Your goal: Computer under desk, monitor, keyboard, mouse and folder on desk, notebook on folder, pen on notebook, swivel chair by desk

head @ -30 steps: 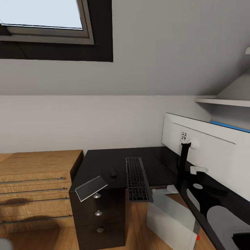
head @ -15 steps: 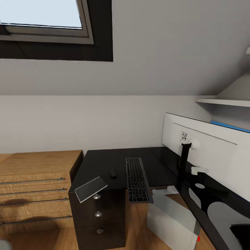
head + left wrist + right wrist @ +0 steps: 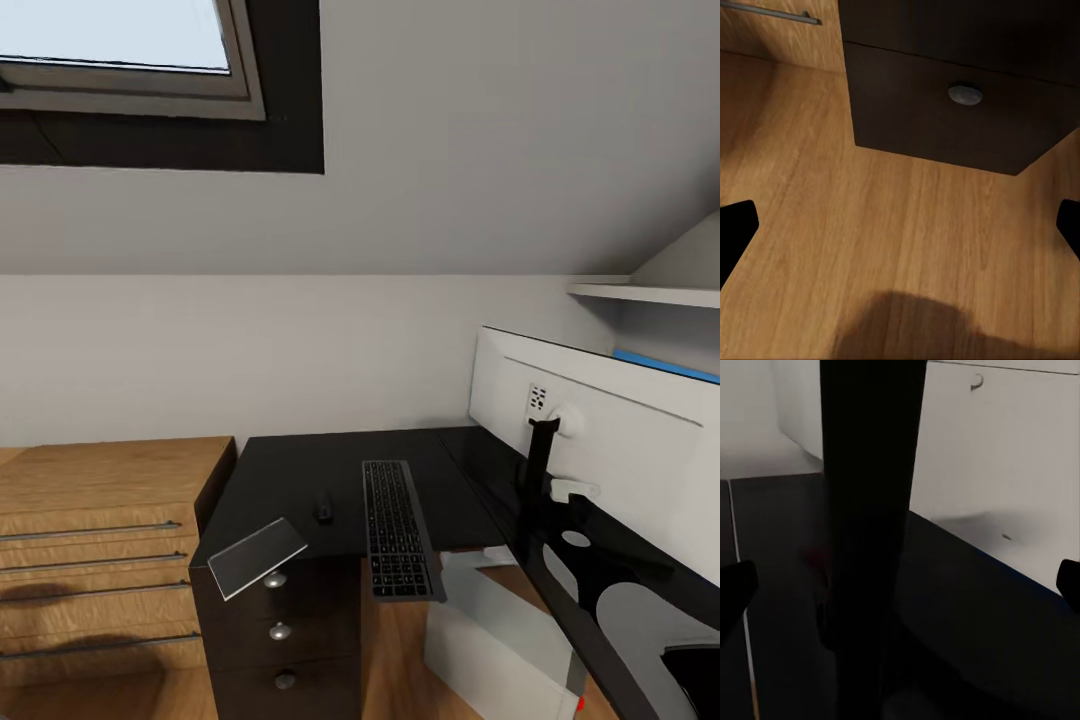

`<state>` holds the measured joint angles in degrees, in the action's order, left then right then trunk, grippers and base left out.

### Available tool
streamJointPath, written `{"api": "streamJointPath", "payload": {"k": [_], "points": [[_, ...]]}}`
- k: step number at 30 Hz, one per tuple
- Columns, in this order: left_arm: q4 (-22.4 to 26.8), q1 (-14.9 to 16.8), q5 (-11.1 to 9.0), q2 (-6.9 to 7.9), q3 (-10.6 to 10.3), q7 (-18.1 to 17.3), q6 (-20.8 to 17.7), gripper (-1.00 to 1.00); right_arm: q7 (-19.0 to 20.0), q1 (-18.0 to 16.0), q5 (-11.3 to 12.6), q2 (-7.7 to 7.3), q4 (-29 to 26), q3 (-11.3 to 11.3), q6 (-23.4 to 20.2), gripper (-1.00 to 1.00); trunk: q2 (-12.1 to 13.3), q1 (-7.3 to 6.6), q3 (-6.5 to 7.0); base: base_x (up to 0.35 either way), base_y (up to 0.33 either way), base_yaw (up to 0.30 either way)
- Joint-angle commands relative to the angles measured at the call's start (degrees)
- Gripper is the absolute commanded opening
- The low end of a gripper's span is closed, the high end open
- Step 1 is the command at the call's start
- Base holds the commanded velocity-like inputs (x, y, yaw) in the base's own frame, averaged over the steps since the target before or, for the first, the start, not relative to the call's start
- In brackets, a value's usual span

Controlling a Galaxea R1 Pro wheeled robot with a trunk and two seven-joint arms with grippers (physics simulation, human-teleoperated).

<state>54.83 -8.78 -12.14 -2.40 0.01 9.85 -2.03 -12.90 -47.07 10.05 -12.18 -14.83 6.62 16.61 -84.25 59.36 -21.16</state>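
The glossy black desk (image 3: 290, 470) stands against the low wall. On it lie the slim dark keyboard (image 3: 398, 530) and, just left of it, the small dark mouse (image 3: 324, 508). A thin grey notebook (image 3: 255, 557) sits tilted over the desk's front corner. The monitor (image 3: 610, 440) shows its white back on the desk's right wing, on a black stand (image 3: 870, 510). Under the desk stands the grey-white computer (image 3: 500, 640). My left gripper (image 3: 900, 232) hangs open over the wood floor (image 3: 870, 247). My right gripper (image 3: 900, 589) is open, close behind the monitor's stand.
A light-wood drawer unit (image 3: 100, 540) adjoins the desk on the left. Black drawers with round knobs (image 3: 965, 94) sit under the desk's left end. A white shelf (image 3: 640, 292) juts out above the monitor, and a skylight (image 3: 120, 40) is set in the sloped wall.
The whole head view has shifted slightly, so the camera moved a little. The things on the desk lie where they were.
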Motion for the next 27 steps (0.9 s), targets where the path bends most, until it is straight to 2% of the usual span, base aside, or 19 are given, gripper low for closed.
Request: {"api": "streamJointPath", "payload": {"k": [1,12,21,27], "points": [[0.13,-0.01,-0.40,-0.01,-0.01,0.17,-0.20,1.00,-0.23,-0.04,0.55,-0.04,0.07,0.49,0.29,1.00,-0.03,0.03,-0.06,0.233,0.000,0.000],[0.10,-0.01,-0.50,0.03,-0.01,0.25,-0.33,1.00,-0.29,-0.04,0.49,-0.03,0.24,0.49,0.57,1.00,-0.03,0.03,-0.06,0.078,0.000,0.000],[-0.53,-0.01,-0.45,0.03,-0.01,0.25,-0.31,1.00,-0.29,-0.04,0.56,-0.04,0.24,0.49,0.56,1.00,-0.03,0.03,-0.06,0.185,0.000,0.000],[-0.74,-0.01,-0.50,0.03,0.04,0.33,-0.34,1.00,-0.32,-0.04,0.58,-0.09,0.24,0.43,0.53,1.00,-0.03,0.03,-0.06,0.041,0.000,0.000]]}}
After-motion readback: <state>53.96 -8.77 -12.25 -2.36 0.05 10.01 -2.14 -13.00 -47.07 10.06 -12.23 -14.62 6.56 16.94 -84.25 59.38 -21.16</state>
